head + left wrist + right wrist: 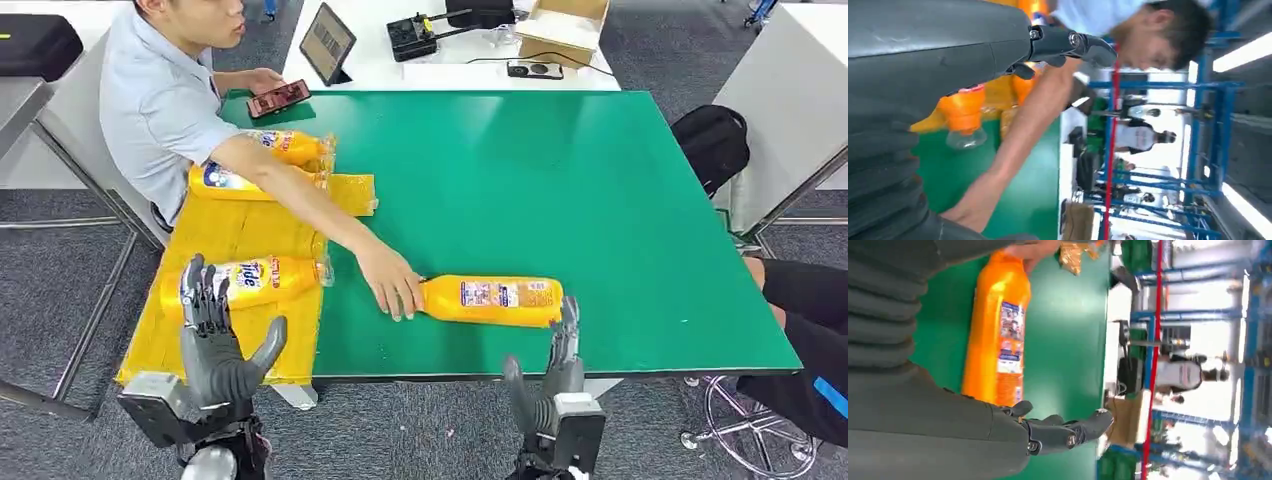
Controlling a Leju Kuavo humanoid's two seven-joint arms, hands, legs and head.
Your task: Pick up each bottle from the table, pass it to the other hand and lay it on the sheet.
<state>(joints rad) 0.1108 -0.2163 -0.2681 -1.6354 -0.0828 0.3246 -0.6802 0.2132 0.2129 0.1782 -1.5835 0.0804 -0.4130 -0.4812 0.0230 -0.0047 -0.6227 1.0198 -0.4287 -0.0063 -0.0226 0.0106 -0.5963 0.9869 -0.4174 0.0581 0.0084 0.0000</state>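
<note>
We see one orange bottle (492, 300) lying on its side on the green table (600, 200), near the front edge, with a person's hand (392, 285) resting on its cap end, apparently setting it within our reach. Our right hand (552, 385) waits just beside the bottle's base, fingers spread and holding nothing; we judge this the stance for the coming pick-up. Our left hand (222, 345) hovers over the near part of the yellow sheet (230, 230) at the table's left, likewise spread and empty, placed where it can receive the pass. Three bottles already lie on the sheet: one near (250, 283) by our left hand, two farther (262, 178) under the person's arm.
</note>
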